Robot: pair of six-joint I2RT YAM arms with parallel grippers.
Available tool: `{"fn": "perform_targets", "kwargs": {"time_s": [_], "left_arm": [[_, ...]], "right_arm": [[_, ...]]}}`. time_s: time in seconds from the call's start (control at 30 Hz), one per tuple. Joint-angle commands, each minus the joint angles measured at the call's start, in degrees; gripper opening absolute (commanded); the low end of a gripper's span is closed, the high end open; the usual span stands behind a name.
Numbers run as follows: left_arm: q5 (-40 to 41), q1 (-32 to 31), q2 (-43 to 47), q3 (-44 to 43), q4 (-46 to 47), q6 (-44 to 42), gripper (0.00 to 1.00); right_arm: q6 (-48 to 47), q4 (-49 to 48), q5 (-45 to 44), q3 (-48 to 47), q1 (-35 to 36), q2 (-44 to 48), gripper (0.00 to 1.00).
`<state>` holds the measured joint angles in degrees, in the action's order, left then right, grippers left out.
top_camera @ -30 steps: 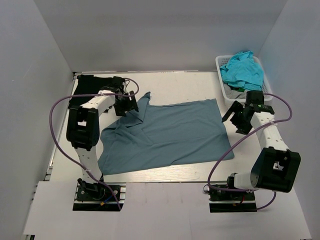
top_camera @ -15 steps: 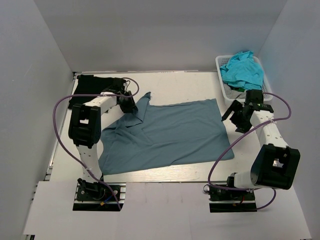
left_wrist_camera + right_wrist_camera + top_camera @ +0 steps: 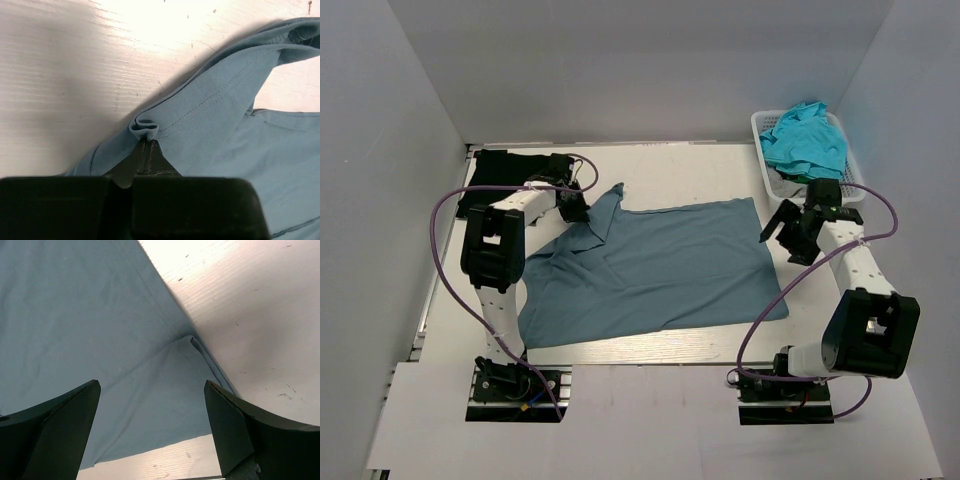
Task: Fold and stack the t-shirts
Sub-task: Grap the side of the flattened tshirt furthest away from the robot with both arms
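Right now the slate-blue t-shirt (image 3: 660, 270) lies spread over the middle of the table (image 3: 700, 165), btwn the two arms. It is mostly flat; the L side is rumpled, w/ one pointed bit sticking out toward the far edge.

L gripper (image 3: 578, 208) is at the shirt's far-L edge, jaws clamped tight on the cloth. The wrist cam shows a small puckered fold of hem (image 3: 145, 127) squeezed right at the tips of the L gripper (image 3: 145, 145). From the pinch the stitched edge runs up and R, w/ bare table beyond it.

R gripper (image 3: 783, 237) is over the R edge of the same shirt, jaws spread wide w/ nothing in them. In its wrist cam the two fingers (image 3: 55, 425) frame the cloth. The hem runs diagonally under the R gripper (image 3: 150, 385), w/ a small tucked fold in the edge and bare table to the R. Can't tell if the tips touch the cloth.

Black t-shirt (image 3: 500, 175) sits at the far-L corner, just beyond the L gripper. Turquoise t-shirts (image 3: 805, 140) are heaped in the white basket (image 3: 760, 125) at far R, beyond the R gripper.
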<state>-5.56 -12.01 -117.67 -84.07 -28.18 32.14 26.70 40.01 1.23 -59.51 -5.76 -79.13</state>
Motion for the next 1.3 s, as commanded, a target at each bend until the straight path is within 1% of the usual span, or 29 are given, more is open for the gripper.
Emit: {"fn": "perform_targets", "kwargs": {"time_s": [0.0, 0.13, 0.17, 0.2, 0.3, 0.4, 0.43, 0.47, 0.53, 0.57, 0.77, 0.9, 1.07, 1.17, 1.27], "left_arm": [[2.5, 0.0, 2.8, -0.7, 1.5, -1.6, 0.0], [1.2, 0.0, 6.7, 0.7, 4.5, -4.6, 0.0], [1.7, 0.0, 8.1, 0.7, 5.0, -5.6, 0.0], [2.7, 0.0, 8.7, 0.7, 5.0, -7.4, 0.0], [5.0, 0.0, 9.8, -2.0, 4.5, -10.3, 0.0], [6.2, 0.5, 9.8, -5.0, 3.1, -13.6, 0.0], [6.7, 1.0, 9.0, -6.9, 3.0, -15.4, 0.0], [7.6, 1.0, 8.9, -7.8, 2.4, -16.5, 0.0], [8.5, 1.0, 8.1, -10.2, 2.3, -20.1, 0.0], [9.0, 1.0, 6.2, -11.1, 2.3, -23.3, 0.0], [15.7, 1.0, -1.0, -20.9, 1.0, -29.8, 0.0], [17.3, 1.0, -4.7, -25.8, 1.0, -32.0, 0.0], [18.6, 1.0, -6.6, -26.3, 3.0, -34.5, 0.0], [18.6, 1.0, -7.1, -26.3, 3.0, -34.5, 0.0], [18.6, 1.0, -7.1, -25.8, 3.0, -34.5, 0.0]], "right_arm": [[-1.1, -1.9, -1.0, -1.9, 1.4, 0.0, 0.9], [-3.9, -2.9, -1.0, -3.9, 4.7, -1.0, 0.9], [-4.5, -3.0, -2.9, -6.0, 5.4, -1.5, 0.9], [-4.9, -3.4, -3.9, -6.8, 8.2, -2.2, 0.9], [-5.4, -4.8, -6.2, -11.2, 10.8, -5.1, 0.9], [-4.9, -4.6, -10.7, -16.0, 13.0, -10.8, 0.9], [-4.7, -4.4, -11.4, -17.0, 13.4, -12.2, 0.9], [-4.6, -4.1, -13.8, -18.2, 13.6, -15.7, 0.9], [-3.2, -3.7, -15.0, -22.3, 14.0, -18.0, 0.9], [-2.9, -3.4, -16.1, -24.4, 13.9, -21.4, 0.9], [0.1, -3.0, -21.1, -33.0, 14.4, -30.0, 0.9], [0.5, -3.2, -22.3, -37.0, 14.6, -35.0, 0.9], [0.6, -5.5, -24.5, -40.3, 15.2, -39.1, 0.9], [1.2, -7.7, -24.2, -41.2, 16.0, -41.3, 0.9], [2.9, -8.8, -26.1, -42.4, 17.3, -43.4, 0.9]]}}
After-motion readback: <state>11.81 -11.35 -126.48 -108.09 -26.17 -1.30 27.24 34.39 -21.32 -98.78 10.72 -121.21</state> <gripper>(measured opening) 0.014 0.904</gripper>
